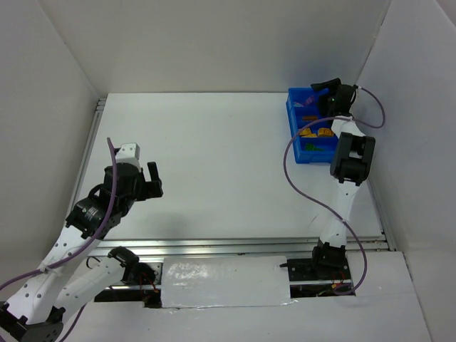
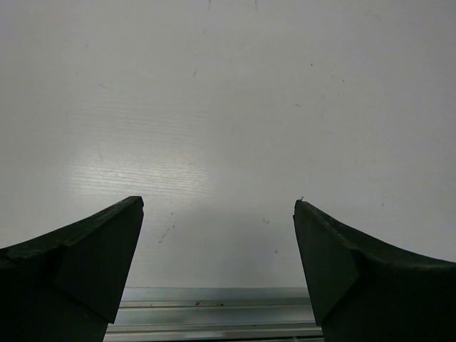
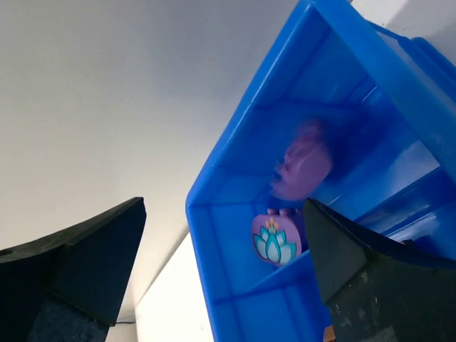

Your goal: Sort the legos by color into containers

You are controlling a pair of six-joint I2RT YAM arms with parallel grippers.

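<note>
The right gripper (image 3: 223, 206) hangs over one end of the blue tray (image 3: 260, 114), its two dark fingers (image 3: 85, 263) spread wide with nothing between them. Beyond the gap lies the tray's end compartment, running at a slant across the view against the white table (image 3: 107, 85). Inside it, a round purple piece (image 3: 276, 241) printed with a teal lotus sits close to the low divider. Just above it a pinkish-purple brick (image 3: 303, 164) shows only as a blur, its shape impossible to tell.
</note>
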